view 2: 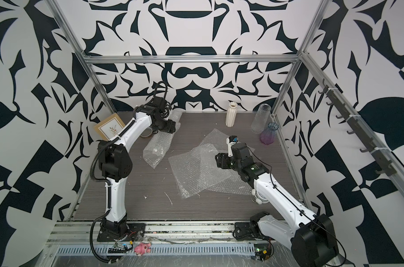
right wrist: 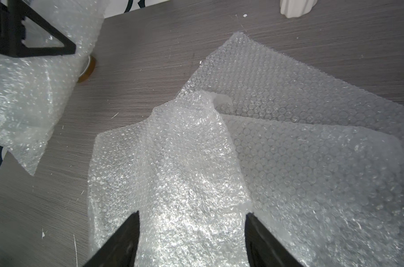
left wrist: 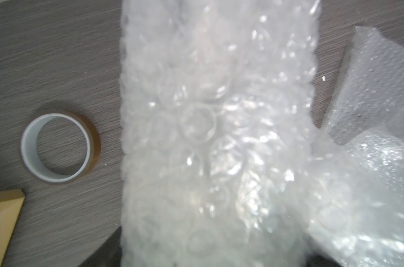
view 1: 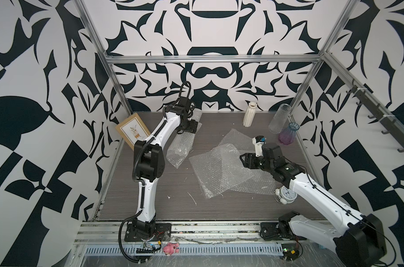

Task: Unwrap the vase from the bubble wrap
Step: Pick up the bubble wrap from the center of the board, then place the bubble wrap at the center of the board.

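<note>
1. Bubble wrap (view 1: 179, 150), left bundle: rose crumpled from the table (view 1: 150, 198) toward the left gripper (view 1: 191, 127); hold impossible to confirm, contents unclear.
2. Centre: lay as flat, overlapping sheets (view 1: 219, 168).
3. Right gripper (right wrist: 191, 212): hovered over those sheets, spread wide, empty.
4. Judged light, limp, slippery; best pinched at a loose corner.
5. Far right: stood bare, white vase (view 1: 249, 114), glass vase (view 1: 279, 119), purple vase (view 1: 288, 135).

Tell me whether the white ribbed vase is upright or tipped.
Upright: the white ribbed vase stands on its base, mouth pointing up.
</note>
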